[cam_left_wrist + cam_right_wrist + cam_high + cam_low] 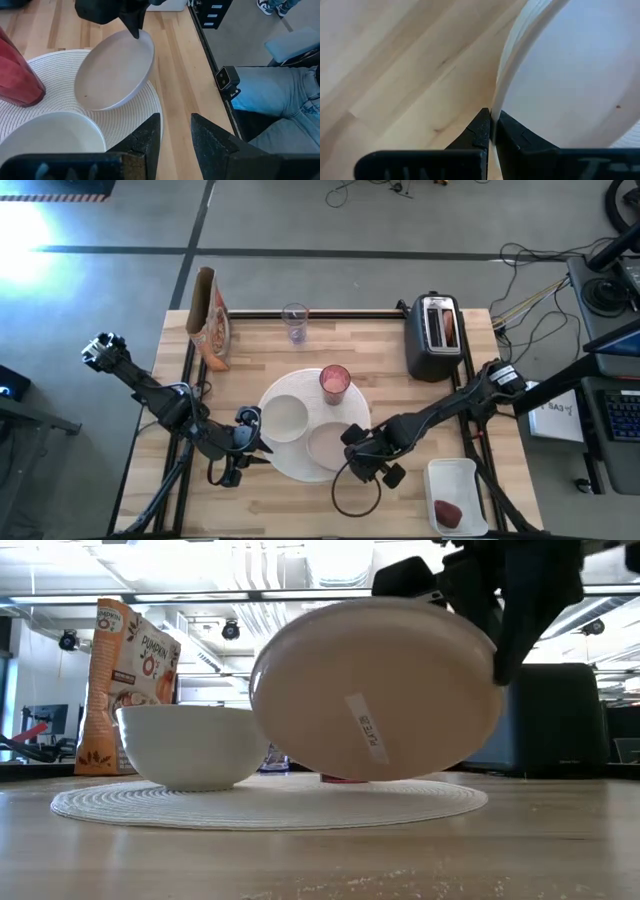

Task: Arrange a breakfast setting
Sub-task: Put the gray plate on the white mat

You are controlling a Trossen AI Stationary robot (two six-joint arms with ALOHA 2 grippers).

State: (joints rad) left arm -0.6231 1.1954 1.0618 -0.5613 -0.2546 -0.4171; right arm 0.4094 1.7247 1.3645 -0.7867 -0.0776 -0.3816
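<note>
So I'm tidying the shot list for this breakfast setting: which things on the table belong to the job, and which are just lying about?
Part of the job:
- plate, tilted, pinched at its rim by the right claw
- white bowl on the woven placemat
- pink tumbler
- dark-red fruit

Lying about:
- toaster
- cereal bag
- clear glass
- white tray

White plate point(116, 70), white bowl point(188, 744), pink tumbler point(334, 383), woven white placemat point(270, 804), pale wood table point(380, 370).

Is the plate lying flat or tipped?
Tipped. The right tool pinches the plate by its rim, so the low view shows its underside raised, only its lower edge near the mat.
</note>
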